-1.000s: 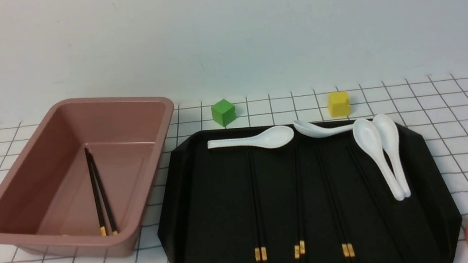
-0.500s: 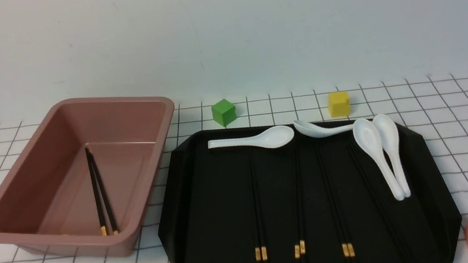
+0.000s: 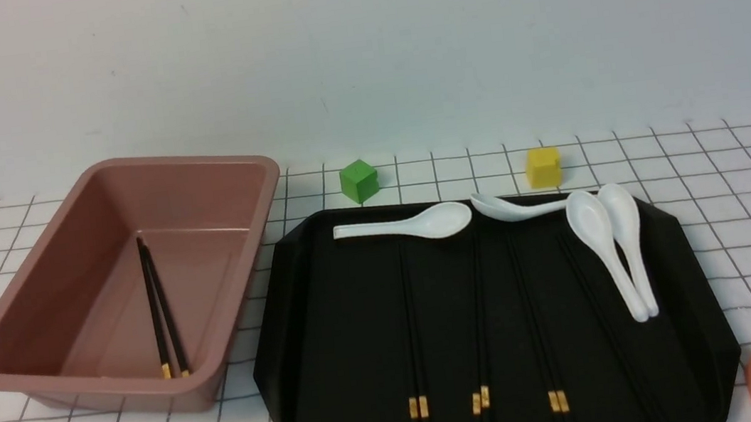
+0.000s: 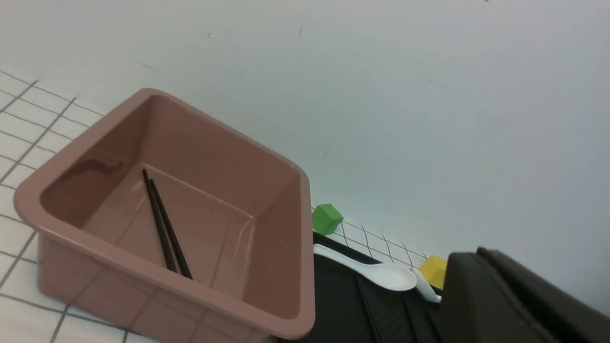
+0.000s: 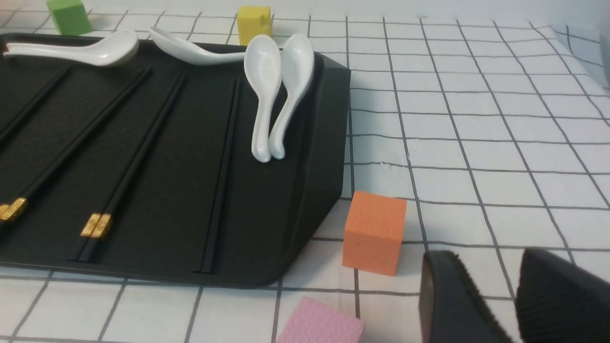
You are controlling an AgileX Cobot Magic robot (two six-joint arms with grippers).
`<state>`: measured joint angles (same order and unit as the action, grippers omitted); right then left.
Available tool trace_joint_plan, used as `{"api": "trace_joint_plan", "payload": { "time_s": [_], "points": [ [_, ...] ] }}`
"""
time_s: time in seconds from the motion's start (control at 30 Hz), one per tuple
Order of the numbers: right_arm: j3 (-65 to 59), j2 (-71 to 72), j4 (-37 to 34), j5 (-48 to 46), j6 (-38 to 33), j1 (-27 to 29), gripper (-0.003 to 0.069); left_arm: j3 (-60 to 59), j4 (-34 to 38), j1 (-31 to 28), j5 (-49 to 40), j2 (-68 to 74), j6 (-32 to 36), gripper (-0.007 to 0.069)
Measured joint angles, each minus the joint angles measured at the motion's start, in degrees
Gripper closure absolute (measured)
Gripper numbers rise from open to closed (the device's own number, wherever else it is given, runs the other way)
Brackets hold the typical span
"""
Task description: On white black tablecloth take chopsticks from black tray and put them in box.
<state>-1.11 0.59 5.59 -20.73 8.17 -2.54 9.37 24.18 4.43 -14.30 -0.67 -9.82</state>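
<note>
Front view, chopsticks (image 3: 410, 336): stiff, light, slippery; best gripped mid-shaft.
Left tool (image 4: 486, 259): closed, nothing seen held.
Right tool (image 5: 486, 271): parted, unfilled.

From my feeds I can make out only the tips of my machine. In the left wrist view my left end effector (image 4: 486, 295) is dark grey, its two blunt fingers rounded at the tips. My right end effector (image 5: 495, 267) has two matte fingers, greyish black, with fine ridges along the inner side of one.
</note>
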Motion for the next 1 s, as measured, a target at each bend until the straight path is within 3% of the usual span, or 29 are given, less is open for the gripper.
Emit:
{"api": "trace_joint_plan", "payload": {
  "time_s": [0.33, 1.0],
  "points": [
    [0.00, 0.00, 0.00, 0.00, 0.00, 0.00, 0.0419, -9.20, -14.89, 0.00, -4.31, 0.00, -0.05, 0.0637],
    [0.00, 0.00, 0.00, 0.00, 0.00, 0.00, 0.0419, -11.08, -16.87, 0.00, -7.70, 0.00, -0.15, 0.0624]
  ]
}}
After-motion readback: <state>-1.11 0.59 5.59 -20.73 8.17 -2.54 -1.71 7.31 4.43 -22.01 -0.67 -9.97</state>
